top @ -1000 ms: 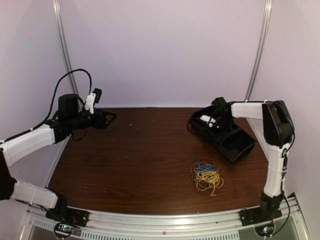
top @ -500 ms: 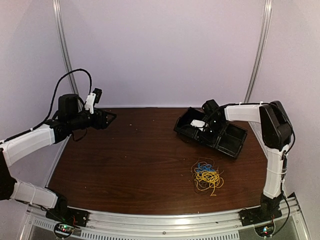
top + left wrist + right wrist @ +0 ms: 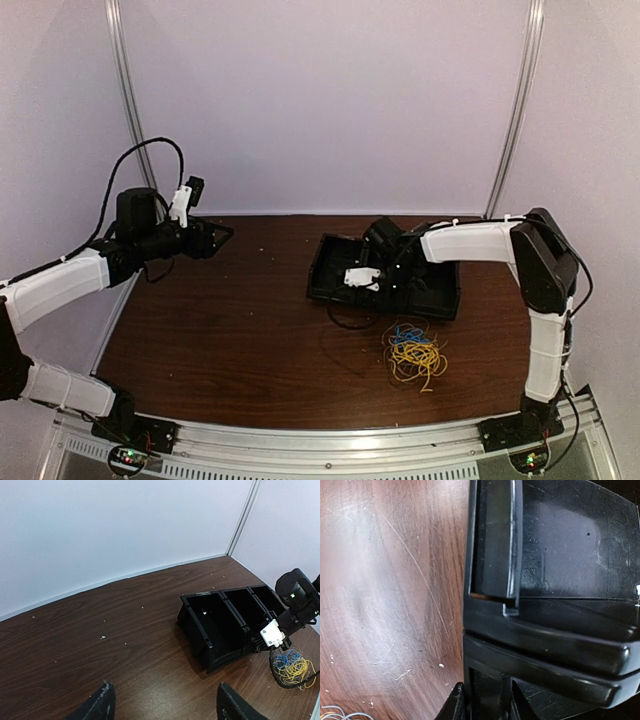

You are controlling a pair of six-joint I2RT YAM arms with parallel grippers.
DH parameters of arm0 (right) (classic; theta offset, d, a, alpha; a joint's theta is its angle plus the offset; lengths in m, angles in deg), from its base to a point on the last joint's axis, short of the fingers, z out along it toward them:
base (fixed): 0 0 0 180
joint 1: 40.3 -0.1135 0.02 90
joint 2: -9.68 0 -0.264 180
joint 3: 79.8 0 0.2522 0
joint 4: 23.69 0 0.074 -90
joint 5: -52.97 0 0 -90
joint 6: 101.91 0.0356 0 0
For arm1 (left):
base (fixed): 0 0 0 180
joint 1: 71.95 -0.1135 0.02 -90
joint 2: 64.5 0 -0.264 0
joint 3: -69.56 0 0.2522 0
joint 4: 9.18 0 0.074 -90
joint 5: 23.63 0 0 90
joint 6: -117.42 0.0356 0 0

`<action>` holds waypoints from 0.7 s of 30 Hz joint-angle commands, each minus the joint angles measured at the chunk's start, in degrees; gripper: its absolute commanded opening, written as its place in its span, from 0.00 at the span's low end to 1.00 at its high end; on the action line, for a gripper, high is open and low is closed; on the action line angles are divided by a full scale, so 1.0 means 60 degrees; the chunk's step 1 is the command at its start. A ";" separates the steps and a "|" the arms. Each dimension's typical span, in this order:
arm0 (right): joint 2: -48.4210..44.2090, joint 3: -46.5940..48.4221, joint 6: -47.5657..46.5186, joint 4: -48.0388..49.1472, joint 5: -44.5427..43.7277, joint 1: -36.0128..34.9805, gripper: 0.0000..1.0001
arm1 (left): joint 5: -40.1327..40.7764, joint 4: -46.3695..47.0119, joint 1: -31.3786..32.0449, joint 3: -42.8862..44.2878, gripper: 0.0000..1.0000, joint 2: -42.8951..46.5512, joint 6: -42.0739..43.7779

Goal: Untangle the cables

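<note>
- Cables (image 3: 413,350): one small tangle on the table (image 3: 230,330), right of centre and just on the near side of the black bin (image 3: 326,268). Yellow loops lie toward the near side and blue toward the bin. No gripper touches them. (I cannot pick out any pale grey strands at this size.)
- Right gripper (image 3: 375,275): closed down on a wall of the bin. The wrist view shows the black wall running up between the two fingers (image 3: 454,705). It holds no wire. I cannot tell whether the bin is lifted or resting on the table.
- Left gripper (image 3: 210,238): well apart from everything, at the far left above the table. Its jaws stand wide and hold nothing.
- Handling, as a judgement:
  - The wire looks thin, very light and limp, with some spring in the loops.
  - It is not fragile, but it snags on itself easily.
  - Nothing weighs the tangle down, so pulling one strand would probably drag the whole clump.
  - One gripper would need to pin the clump while the other draws a strand out.
- Where to grip: an outlying loop or free end, not the dense middle. A yellow strand trailing toward the near edge looks easiest to reach. Pinch it low against the table, because so thin a wire could slip between the pads.
- Separating by colour looks like the natural first split, blue from yellow.
</note>
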 commanded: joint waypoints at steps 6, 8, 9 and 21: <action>0.0440 0.1012 -0.0591 -0.0355 -0.0539 -0.0188 0.19 | -0.0171 0.0223 0.0049 0.0272 0.71 0.0132 0.0021; 0.0458 0.1135 -0.0667 -0.0329 -0.0567 -0.0235 0.19 | -0.0176 0.0223 0.0047 0.0268 0.71 0.0136 0.0025; 0.0462 0.1190 -0.0721 -0.0322 -0.0570 -0.0256 0.19 | -0.0178 0.0223 0.0047 0.0269 0.71 0.0137 0.0033; -0.0367 0.1633 -0.0460 -0.0770 -0.0547 -0.0264 0.53 | -0.0206 0.0223 0.0047 0.0284 0.71 -0.0014 0.0023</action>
